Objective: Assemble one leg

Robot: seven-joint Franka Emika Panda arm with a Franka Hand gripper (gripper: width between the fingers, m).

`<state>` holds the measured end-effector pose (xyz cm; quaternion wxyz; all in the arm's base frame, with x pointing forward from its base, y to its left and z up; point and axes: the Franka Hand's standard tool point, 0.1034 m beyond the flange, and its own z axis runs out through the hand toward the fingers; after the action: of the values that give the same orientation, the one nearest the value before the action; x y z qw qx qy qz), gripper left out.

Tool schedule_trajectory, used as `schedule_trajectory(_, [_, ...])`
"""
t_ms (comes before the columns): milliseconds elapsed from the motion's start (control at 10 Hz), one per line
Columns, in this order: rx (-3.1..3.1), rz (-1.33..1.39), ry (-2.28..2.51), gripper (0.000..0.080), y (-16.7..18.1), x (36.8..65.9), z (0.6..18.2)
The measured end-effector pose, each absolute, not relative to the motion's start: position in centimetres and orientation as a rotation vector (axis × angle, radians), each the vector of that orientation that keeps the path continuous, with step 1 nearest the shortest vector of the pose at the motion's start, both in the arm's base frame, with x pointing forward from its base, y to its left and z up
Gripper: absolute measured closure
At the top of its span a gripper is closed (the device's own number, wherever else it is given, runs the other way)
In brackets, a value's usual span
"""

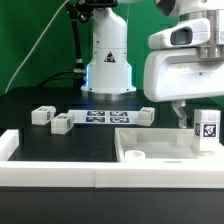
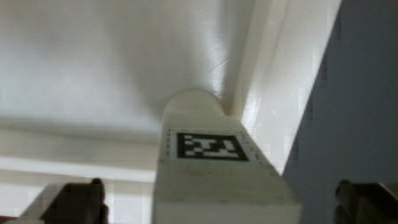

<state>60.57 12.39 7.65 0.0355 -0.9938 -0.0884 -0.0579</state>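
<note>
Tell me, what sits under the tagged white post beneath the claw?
The leg stands over the inner corner of the large white rimmed piece; its own body hides whether its lower end touches it.

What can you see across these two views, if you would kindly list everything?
loose legs: 3, white with black tags, lying on the table, two at the exterior view's left end of the marker board, one at its right end.
standing leg: 1, white, tagged, upright at the near corner of the tray.
tray: 1, white, raised rim, exterior view's right.
marker board: 1, white, tagged, mid-table.
barrier: 1, white, along the near edge.
table: 1, black.
arm base: 1, white, at the back.
gripper: 1, open, fingers either side of the standing leg, not touching.
</note>
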Motion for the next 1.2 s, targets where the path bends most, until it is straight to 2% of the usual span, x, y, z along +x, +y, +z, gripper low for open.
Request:
schedule_trajectory(200, [-3.053, -0.178, -0.27, 0.0178, 12.39, 60.57, 7.65])
schedule_trajectory(300, [-3.053, -0.178, -0.27, 0.0357, 12.39, 60.57, 7.64])
schedule_trajectory(400, [-3.054, -0.178, -0.27, 0.0357, 12.35, 60.58, 7.65])
schedule_trajectory(500, [-3.055, -0.178, -0.267, 0.0505, 12.2, 60.61, 7.64])
schedule_trajectory(800, [-3.056, -0.173, -0.192, 0.0505, 12.16, 60.6, 7.62])
schedule_trajectory(1200, [-2.933, -0.102, 0.66, 0.0505, 12.12, 60.52, 7.53])
